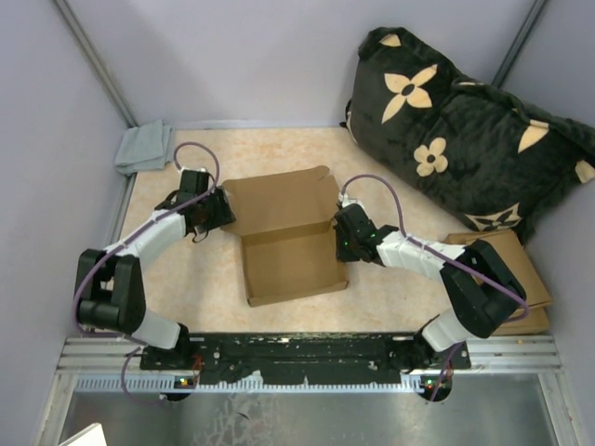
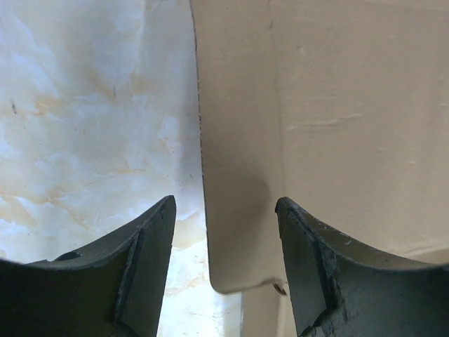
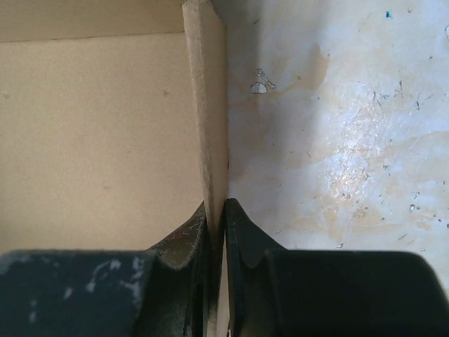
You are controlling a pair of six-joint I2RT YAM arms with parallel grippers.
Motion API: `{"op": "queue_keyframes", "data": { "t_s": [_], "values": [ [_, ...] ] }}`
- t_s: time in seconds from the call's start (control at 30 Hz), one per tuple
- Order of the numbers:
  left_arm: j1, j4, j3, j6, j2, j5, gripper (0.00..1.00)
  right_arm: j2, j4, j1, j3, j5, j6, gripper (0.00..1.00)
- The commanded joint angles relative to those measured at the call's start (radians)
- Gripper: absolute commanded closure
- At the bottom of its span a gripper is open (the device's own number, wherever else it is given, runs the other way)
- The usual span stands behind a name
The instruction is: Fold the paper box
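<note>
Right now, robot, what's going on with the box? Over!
Right gripper shut on right wall of paper box. Left gripper open, straddling the left flap. Cushion off to the side, nothing blocking. Over.

Marbled beige tabletop [image 1: 214,290] (pale grey walls [image 1: 260,56]).

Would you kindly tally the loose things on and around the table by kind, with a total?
cardboard pieces: 2 (the paper box, a smaller cardboard piece)
grey cloth: 1
black flowered cushion: 1
Total: 4
</note>
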State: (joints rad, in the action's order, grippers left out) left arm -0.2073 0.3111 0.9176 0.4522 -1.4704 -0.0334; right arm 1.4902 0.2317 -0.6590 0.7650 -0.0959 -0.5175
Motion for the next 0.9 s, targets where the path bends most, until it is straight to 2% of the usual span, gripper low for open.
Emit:
{"op": "queue_keyframes", "data": {
  "t_s": [0.0,0.37,0.6,0.67,0.73,0.77,0.8,0.87],
  "values": [
    [0.01,0.0,0.067,0.006,-0.073,0.01,0.35,-0.03,-0.028,-0.014,-0.012,-0.003,-0.023,0.88],
    [0.011,-0.021,0.184,0.004,-0.18,0.017,0.41,-0.018,-0.035,-0.013,-0.024,0.007,0.0,0.88],
    [0.01,-0.029,0.223,-0.011,-0.21,0.062,0.7,-0.009,-0.045,-0.013,-0.026,0.018,0.002,0.88],
    [0.011,-0.032,0.228,-0.018,-0.213,0.072,0.81,-0.006,-0.045,-0.013,-0.022,0.023,0.002,0.88],
    [0.01,-0.031,0.236,-0.029,-0.22,0.086,0.98,-0.007,-0.04,-0.014,-0.015,0.027,0.002,0.88],
    [0.01,-0.026,0.241,-0.033,-0.222,0.096,1.0,-0.008,-0.033,-0.014,-0.008,0.031,0.005,0.87],
    [0.01,-0.02,0.246,-0.033,-0.222,0.104,1.0,-0.01,-0.016,-0.014,0.002,0.031,0.006,0.84],
    [0.009,-0.041,0.236,-0.044,-0.203,0.115,1.0,-0.023,0.042,-0.013,0.045,0.01,0.016,0.67]
  ]
}}
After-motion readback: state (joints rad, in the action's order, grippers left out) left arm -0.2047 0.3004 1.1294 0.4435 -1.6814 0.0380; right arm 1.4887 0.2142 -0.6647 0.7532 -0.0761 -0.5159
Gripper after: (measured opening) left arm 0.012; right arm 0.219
